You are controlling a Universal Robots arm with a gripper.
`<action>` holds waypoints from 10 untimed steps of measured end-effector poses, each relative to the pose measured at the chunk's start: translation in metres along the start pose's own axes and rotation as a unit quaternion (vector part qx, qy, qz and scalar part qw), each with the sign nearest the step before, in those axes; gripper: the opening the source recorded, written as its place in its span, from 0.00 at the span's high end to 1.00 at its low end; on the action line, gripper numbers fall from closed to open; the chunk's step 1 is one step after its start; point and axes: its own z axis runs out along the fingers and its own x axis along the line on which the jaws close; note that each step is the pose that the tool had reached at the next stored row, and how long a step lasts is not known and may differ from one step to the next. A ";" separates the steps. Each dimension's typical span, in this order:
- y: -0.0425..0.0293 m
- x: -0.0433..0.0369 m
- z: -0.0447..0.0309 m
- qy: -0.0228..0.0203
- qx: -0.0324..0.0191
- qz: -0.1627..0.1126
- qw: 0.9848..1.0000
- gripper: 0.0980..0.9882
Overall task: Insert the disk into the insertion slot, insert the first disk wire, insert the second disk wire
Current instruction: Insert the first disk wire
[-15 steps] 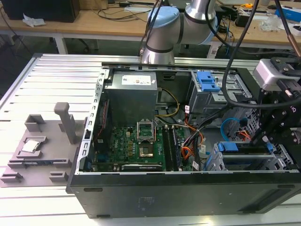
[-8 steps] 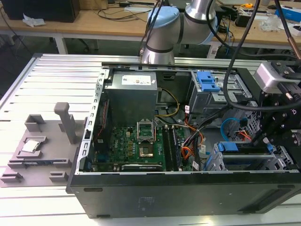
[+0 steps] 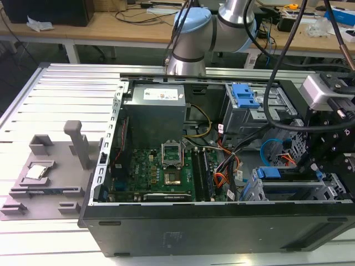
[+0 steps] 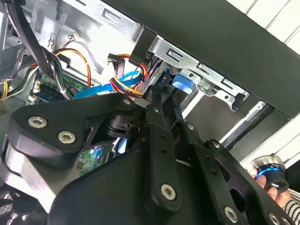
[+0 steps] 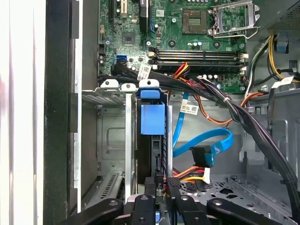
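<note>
The disk (image 5: 152, 119), in its blue carrier, stands on edge inside the insertion slot (image 5: 110, 140), the grey perforated cage at the case's lower right corner (image 3: 294, 191). Its blue end tab (image 4: 180, 84) faces out, also visible in the exterior view (image 3: 270, 173). My gripper (image 5: 163, 180) reaches down at the disk's rear edge. Its fingers are drawn close on the end of the disk in its carrier. In the second wrist view the gripper (image 4: 157, 101) meets that same end (image 4: 126, 84). The flat blue disk wire (image 5: 206, 143) lies loose beside it, its plug unconnected.
The open case's black side wall (image 3: 222, 221) runs along the slot. A second bay with a wide blue latch (image 3: 244, 95) sits behind. Black cable bundles (image 5: 243, 122) cross above the motherboard (image 5: 187, 37). A hand (image 4: 272, 180) holds a blue-ringed knob outside the case.
</note>
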 end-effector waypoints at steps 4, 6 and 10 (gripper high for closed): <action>0.0009 -0.0022 -0.0173 0.001 0.000 0.000 1.000 0.85; 0.0011 -0.0029 -0.0231 0.001 0.000 0.000 1.000 0.99; 0.0046 -0.0035 -0.0294 0.003 0.000 0.000 1.000 0.99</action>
